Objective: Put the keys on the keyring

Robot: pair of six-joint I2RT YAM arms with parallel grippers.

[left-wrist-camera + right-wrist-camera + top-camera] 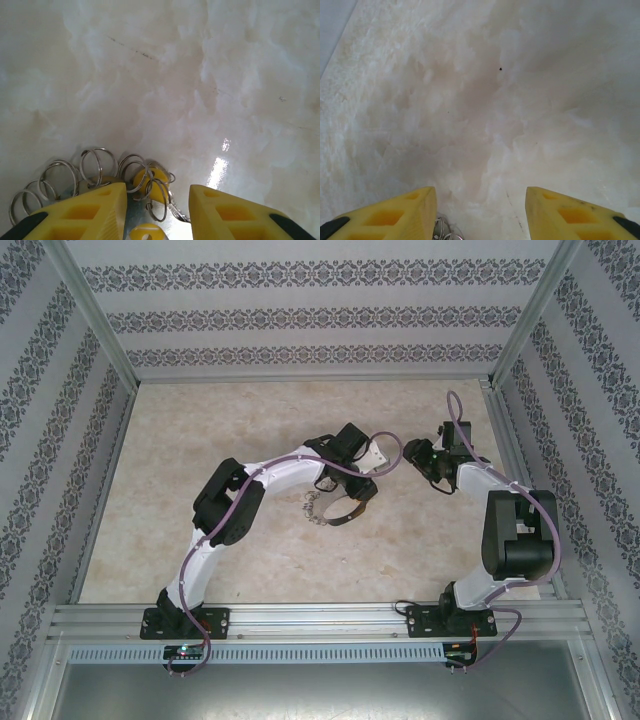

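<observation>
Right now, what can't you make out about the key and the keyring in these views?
- Left wrist: the keyring runs under the left gripper and off the bottom edge; whether the key is threaded on it is unclear.
- Top external: the key is too small to pick out.
- Right wrist: metal bits at the bottom edge are cut off, unidentifiable.
</observation>
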